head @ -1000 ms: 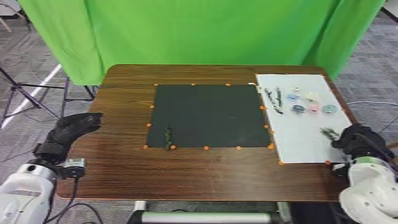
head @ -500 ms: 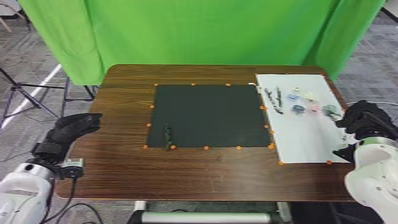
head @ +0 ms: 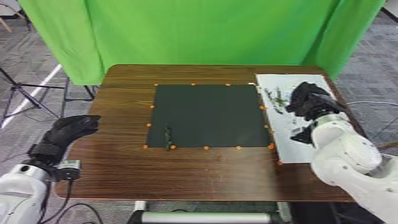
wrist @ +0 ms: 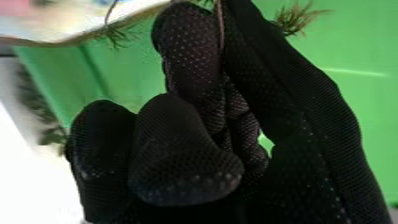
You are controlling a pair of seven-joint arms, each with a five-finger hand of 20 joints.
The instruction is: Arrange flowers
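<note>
Over the white board on the right is my right hand, palm down, with a feathery green sprig by its fingertips. In the right wrist view the glove of my right hand has fingers and thumb pinching the sprig's thin stem, and needle-like tufts stick out beyond them. Dark stems lie on the board left of the hand, which covers the small flowers there. One dark green stem lies upright at the black mat's lower left. My left hand rests relaxed beside the table's left edge.
Orange markers line the black mat's edges. The brown wooden table surrounds mat and board, with a green curtain behind it. My right forearm crosses the table's right edge.
My right hand has moved forward and left from the board's lower right edge to over its flowers, carrying the sprig along. The left hand has stayed in place.
</note>
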